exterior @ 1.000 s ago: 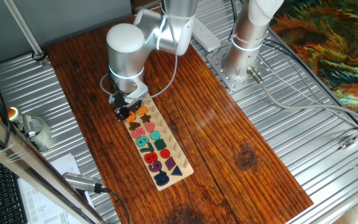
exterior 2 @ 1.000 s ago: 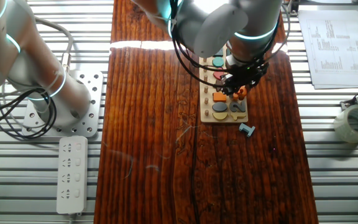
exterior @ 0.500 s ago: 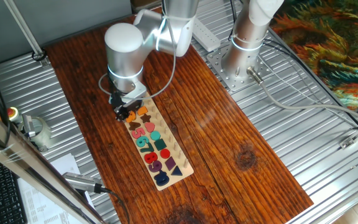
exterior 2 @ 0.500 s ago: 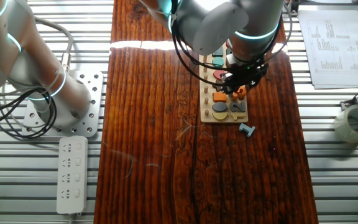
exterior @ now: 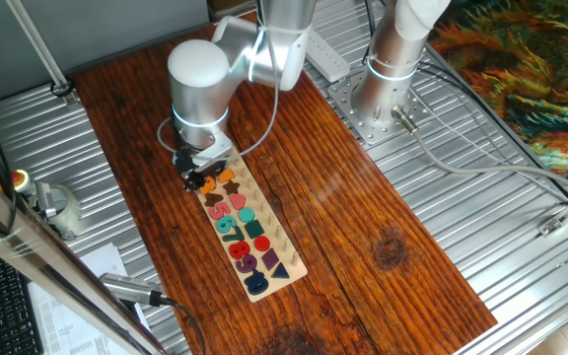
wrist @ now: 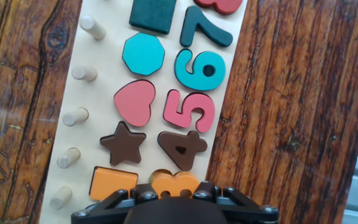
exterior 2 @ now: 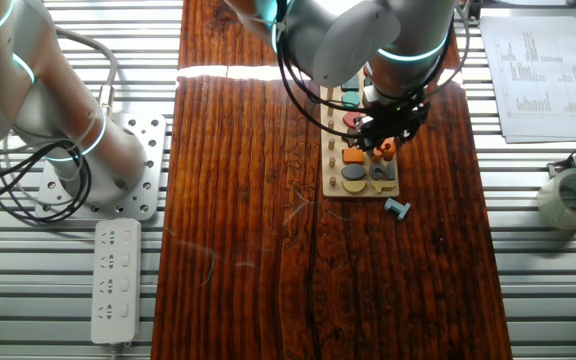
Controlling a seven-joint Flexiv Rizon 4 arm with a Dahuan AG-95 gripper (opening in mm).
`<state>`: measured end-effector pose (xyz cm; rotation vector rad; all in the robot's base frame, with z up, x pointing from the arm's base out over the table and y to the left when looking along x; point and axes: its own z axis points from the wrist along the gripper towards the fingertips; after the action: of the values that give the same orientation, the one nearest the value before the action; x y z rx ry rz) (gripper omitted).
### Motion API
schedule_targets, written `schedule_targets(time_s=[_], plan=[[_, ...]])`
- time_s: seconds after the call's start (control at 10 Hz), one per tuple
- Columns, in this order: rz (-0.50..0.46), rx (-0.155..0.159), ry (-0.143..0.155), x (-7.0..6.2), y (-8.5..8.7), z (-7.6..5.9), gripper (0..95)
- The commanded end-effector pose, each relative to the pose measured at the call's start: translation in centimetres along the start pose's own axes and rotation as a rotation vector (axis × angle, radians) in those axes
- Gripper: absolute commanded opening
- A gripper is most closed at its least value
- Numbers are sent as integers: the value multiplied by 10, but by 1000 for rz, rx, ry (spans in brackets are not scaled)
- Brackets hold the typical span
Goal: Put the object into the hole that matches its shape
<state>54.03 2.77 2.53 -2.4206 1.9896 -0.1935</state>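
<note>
The orange 3 piece sits between my fingertips at the bottom of the hand view. It is just below the brown 4 and right of the orange rectangle. A sliver of the pale 3-shaped hole shows at the piece's upper left edge. My gripper is shut on the piece, low over the end of the puzzle board. In the fixed views my gripper is at the board's end, with the orange piece in it.
A small light blue piece lies on the wooden table just off the board's end. Wooden pegs line the board's left side. A tape roll, papers, a power strip and a second arm's base stand around the table.
Almost nothing differs; my gripper stays at the board's end, shut on the orange piece, with only a very slight shift.
</note>
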Motion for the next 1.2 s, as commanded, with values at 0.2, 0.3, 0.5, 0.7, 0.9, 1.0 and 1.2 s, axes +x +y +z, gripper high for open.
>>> schedule_targets(time_s=[0.2, 0.3, 0.5, 0.7, 0.9, 1.0, 1.2], plan=[[66, 15, 26, 1, 0, 0, 0], [63, 19, 33, 1, 0, 0, 0], [62, 21, 44, 2, -1, 0, 0], [72, 27, 49, 4, -1, -1, 0], [98, 29, 35, 7, -1, -3, 0], [101, 28, 24, 7, -2, -3, 0], [127, 27, 1, 7, -2, -3, 0]])
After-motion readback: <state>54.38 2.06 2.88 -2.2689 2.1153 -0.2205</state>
